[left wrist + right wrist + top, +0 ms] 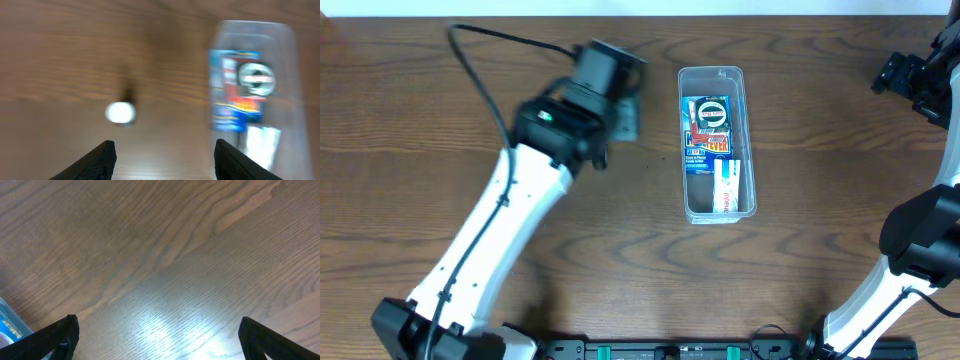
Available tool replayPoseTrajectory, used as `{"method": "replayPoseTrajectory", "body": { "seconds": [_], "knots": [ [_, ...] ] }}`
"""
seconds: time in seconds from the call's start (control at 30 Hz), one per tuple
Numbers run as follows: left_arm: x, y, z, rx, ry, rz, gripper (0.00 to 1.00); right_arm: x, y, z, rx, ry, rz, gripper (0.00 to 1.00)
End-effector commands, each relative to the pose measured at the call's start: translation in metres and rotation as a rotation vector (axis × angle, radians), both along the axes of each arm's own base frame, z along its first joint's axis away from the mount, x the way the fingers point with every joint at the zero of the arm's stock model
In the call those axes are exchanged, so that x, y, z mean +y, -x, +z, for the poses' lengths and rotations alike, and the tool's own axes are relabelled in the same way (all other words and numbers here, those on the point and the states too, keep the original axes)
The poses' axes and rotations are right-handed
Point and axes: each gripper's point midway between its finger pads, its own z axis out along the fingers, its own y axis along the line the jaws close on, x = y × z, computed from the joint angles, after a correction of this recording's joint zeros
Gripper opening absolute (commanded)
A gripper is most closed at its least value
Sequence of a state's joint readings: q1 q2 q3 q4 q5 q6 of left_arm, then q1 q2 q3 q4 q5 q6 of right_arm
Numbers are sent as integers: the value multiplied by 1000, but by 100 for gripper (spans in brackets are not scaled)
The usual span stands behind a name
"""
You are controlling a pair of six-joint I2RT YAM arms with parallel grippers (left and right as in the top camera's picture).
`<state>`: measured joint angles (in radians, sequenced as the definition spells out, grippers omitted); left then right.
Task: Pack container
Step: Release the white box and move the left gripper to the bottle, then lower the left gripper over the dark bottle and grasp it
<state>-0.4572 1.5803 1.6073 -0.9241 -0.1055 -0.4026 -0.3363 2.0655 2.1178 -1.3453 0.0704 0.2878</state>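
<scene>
**Open jaws beside a light bin, and a smeared view**

The left arm (520,210) reaches up across the surface (800,280), and its jaws hang just left of the container (717,143). In the left wrist view both fingertips (106,152) stand wide apart with only bare wood between them, so they hold nothing. That view is smeared. A bright spot (120,112) on the wood looks to me like the white end of a small object standing there.

The container sits right of centre with its long side running away from me. A blue and red pack (708,135) lies in it, with a white item (725,188) at the near end.

The right arm (920,235) is well apart at the right edge. Its jaws are also wide open and empty over bare wood. A blue sliver (9,325) shows at the edge of that wrist view, and I cannot identify it.

My worry is the left jaws clipping the container. The clear walls and thin rim are hard to read through this smear. The bin looks light, so a sideways knock could slide or tip it and spill what is packed. The right jaws are too far off to brace it. I also see a small dark item by the left gripper in the overhead view, so reaching for that spot need not be a wasted move.
</scene>
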Motion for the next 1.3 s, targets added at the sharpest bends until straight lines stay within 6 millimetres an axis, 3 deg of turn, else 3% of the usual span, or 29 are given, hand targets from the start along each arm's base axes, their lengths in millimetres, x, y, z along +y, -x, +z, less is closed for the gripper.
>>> {"method": "replayPoseTrajectory", "body": {
  "seconds": [0.0, 0.1, 0.3, 0.37, 0.8, 1.07, 1.27],
  "knots": [
    [26, -10, -20, 54, -77, 9, 64, -2, 0, -1, 3, 1, 1, 99],
    [42, -14, -35, 104, -95, 47, 76, -2, 0, -1, 3, 1, 1, 99],
    [47, -21, -66, 183, -125, 59, 77, -2, 0, -1, 3, 1, 1, 99],
    [45, -22, -76, 207, -131, 57, 85, -2, 0, -1, 3, 1, 1, 99],
    [44, -28, -143, 357, -217, -10, 85, -2, 0, -1, 3, 1, 1, 99],
    [42, -31, -156, 374, -243, -63, 85, -2, 0, -1, 3, 1, 1, 99],
    [26, -26, -163, 414, -132, -100, 85, -2, 0, -1, 2, 1, 1, 99]
  ]
}}
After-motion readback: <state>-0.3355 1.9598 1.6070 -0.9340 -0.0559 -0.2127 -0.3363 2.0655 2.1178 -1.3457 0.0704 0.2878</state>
